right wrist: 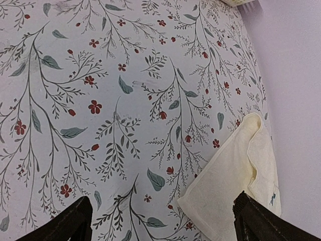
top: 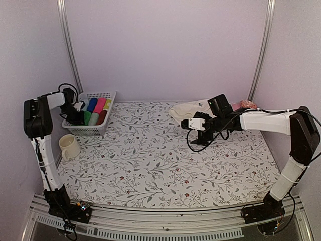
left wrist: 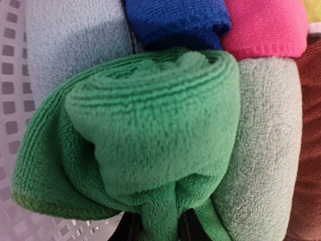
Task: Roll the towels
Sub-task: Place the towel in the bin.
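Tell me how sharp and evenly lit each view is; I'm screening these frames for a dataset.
Top external: soft, even light with a lilac cast and hardly any shadow; the rolls in the basket are small and lack detail. Left wrist: the green towel fills the frame at close range, its pile fairly crisp, no glare. Right wrist: the floral cloth and cream towel are sharp; the bottom corners go dark.

Illumination even, diffuse, faint violet cast; shadows on the floral-patterned worktop (top: 150,165) weak, no glare. Overhead view slightly soft. Bright green rolled terry towel (left wrist: 155,135) in left wrist view sharp, darker along its near underside. Right wrist view crisp.
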